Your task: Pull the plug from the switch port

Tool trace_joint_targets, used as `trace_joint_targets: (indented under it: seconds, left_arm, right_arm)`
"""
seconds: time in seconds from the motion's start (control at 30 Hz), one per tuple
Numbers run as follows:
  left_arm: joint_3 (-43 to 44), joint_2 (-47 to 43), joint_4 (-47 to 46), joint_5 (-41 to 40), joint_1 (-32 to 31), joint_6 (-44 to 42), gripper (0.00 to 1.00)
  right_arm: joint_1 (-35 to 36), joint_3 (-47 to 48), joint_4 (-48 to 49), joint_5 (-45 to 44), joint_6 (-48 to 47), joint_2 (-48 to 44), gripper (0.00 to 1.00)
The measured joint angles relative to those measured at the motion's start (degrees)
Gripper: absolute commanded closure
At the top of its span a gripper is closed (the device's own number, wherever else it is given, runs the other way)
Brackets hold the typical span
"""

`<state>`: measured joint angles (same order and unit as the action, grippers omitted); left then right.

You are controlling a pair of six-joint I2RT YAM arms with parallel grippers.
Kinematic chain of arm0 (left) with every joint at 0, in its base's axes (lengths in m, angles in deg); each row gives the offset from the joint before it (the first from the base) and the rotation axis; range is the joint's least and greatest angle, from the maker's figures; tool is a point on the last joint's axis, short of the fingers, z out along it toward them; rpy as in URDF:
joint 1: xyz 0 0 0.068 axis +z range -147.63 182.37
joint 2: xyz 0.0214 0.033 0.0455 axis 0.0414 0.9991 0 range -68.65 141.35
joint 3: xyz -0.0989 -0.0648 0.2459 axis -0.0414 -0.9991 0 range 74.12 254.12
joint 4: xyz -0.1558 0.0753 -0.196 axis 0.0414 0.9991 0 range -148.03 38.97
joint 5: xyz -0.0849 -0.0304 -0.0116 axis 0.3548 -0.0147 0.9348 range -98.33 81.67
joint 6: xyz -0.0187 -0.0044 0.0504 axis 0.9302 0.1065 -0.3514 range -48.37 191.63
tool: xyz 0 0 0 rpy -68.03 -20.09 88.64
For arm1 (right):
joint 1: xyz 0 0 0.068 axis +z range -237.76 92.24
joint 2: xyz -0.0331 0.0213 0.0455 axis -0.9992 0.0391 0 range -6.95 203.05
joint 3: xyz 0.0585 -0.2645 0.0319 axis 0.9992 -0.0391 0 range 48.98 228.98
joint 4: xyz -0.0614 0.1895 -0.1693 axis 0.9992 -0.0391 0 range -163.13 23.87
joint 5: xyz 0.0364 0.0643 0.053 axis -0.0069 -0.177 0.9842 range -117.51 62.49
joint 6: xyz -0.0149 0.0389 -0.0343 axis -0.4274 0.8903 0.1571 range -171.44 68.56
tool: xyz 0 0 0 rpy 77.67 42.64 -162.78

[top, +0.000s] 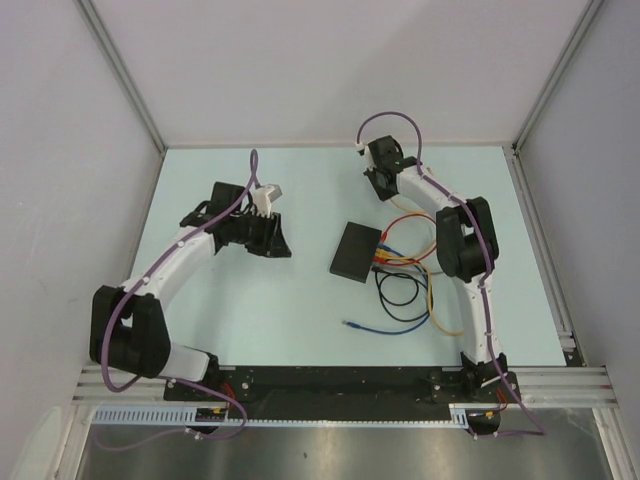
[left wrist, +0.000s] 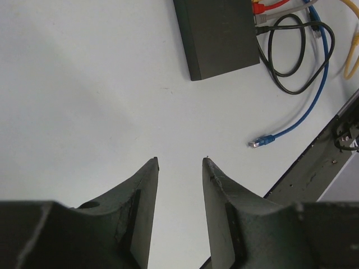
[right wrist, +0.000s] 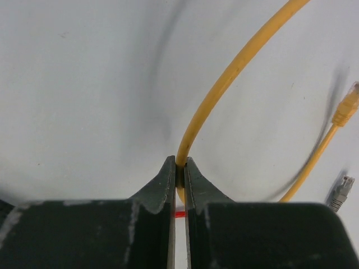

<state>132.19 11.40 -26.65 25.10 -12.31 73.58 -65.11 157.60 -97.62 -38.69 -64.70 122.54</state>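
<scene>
Across the pale table top (top: 250, 320), seen from above, the widest bare stretch lies on my left side, from the 9 o'clock wall in to the middle. Grey walls close off 9, 12 and 3 o'clock, and a ribbed metal rail (top: 560, 380) runs along 6 o'clock.

My left arm bows out from its base toward 9 o'clock, then bends back inward. It ends near mid-table with the left claw (top: 278, 246) pointing toward 4 o'clock over bare surface. Its wrist view shows that claw (left wrist: 180, 159) parted a moderate way, with nothing between the fingers.

At 1 o'clock from it, well apart, the flat matte-black rectangular switch box (left wrist: 219, 36) lies just right of the table's centre (top: 357, 251). A red plug (left wrist: 258, 8) and a grey one beside it sit at the box's right-hand edge, where a black loop of cable (left wrist: 291, 56) also runs in. A blue cable's loose plug (left wrist: 261, 142) lies on the table at 3 o'clock in that view.

My right arm rises from its base and reaches to 12 o'clock, bending at a black elbow beside the tangle of cables. The right claw (right wrist: 179, 162) is pinched tight on a thin yellow cable (right wrist: 235, 73), which arcs away to 1 o'clock. A yellow plug (right wrist: 348, 103) lies loose on the table at 3 o'clock.
</scene>
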Motion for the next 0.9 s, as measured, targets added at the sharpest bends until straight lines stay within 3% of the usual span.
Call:
trace_joint_targets:
  seconds: [0.07,0.17,0.33,0.67,0.9]
  left_arm:
    - [0.1,0.7,0.0,0.3,0.0,0.0,0.53]
    - [0.6,2.9,-0.2,0.5,-0.4,0.0,0.51]
    - [2.5,8.6,-1.7,1.8,-1.4,1.3,0.48]
    - [12.2,24.6,-5.4,3.5,-1.7,8.3,0.47]
    - [18.2,29.9,-7.0,5.9,-1.7,9.7,0.48]
  right_arm:
    - [-0.3,0.0,0.1,-0.5,-0.6,0.5,0.30]
    - [-0.9,0.7,0.1,-0.7,-1.6,0.8,0.21]
    - [-2.3,-0.9,0.0,4.8,-1.8,-1.2,0.21]
    - [-1.6,-10.5,-4.3,25.9,2.5,-13.2,0.38]
    - [-2.6,-14.1,-6.6,30.4,5.1,-13.0,0.37]
